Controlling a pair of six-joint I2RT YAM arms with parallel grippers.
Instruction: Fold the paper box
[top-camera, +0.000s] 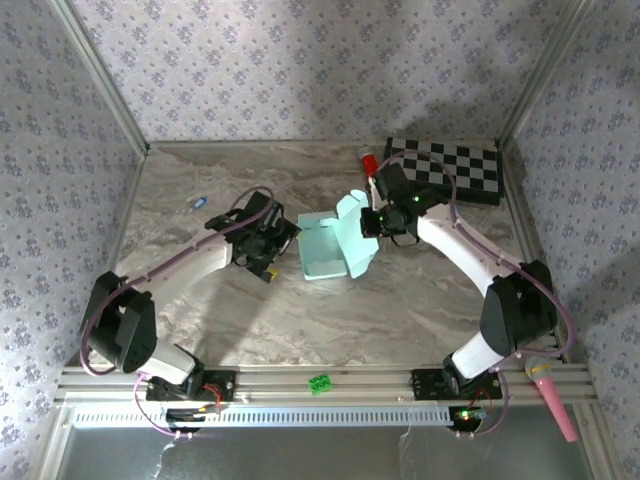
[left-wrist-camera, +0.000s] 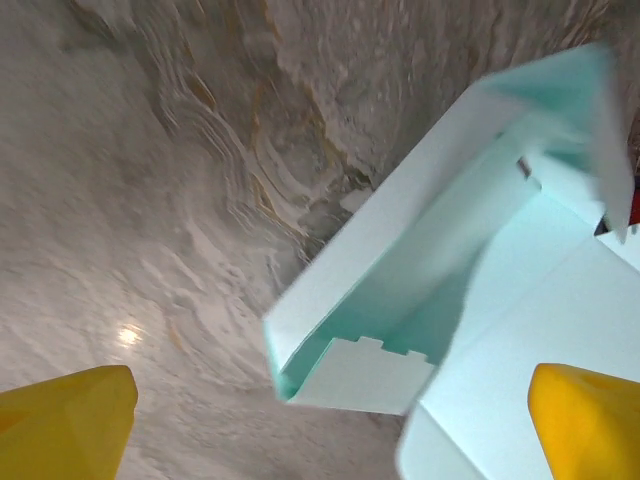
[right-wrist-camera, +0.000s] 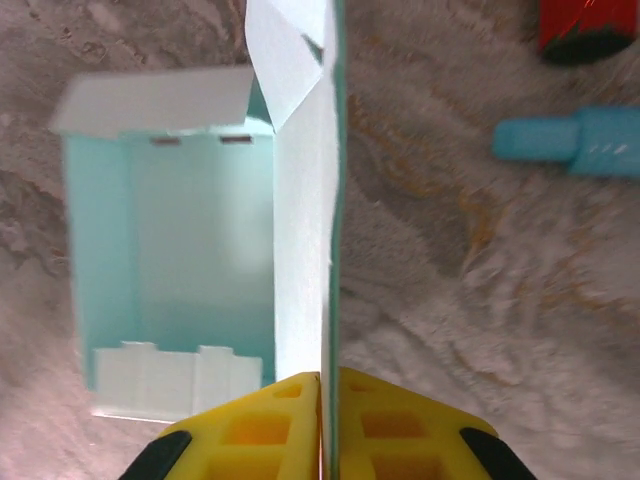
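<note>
Marble-look tabletop in grey and tan, boxed in on three sides by pale floral wallpaper. Mid-table, between the two arms: a pale mint-green thin card paper box, half formed, with its base flat on the marble and one flap raised on its right.

From overhead, a black-and-white checkerboard in the far right corner, with a small red object just beside it. Far left, a tiny blue item. On the near rail by the right arm's base, a pink stick-like object.

Right gripper at the box's right edge. Close up from the right wrist: yellow fingers pressed together, pinching the upright card panel between them. Left of that panel, the box interior, with notched tabs along its near wall. To the right on the marble, a light blue plastic cylinder and the red object.

Left gripper just beside the box's left edge. Close up from the left wrist: yellow fingertips spread wide at the lower corners, gripping nothing. Between and beyond them, the box's open trough and a notched tab. Cannot tell whether the card touches the right-hand fingertip.
</note>
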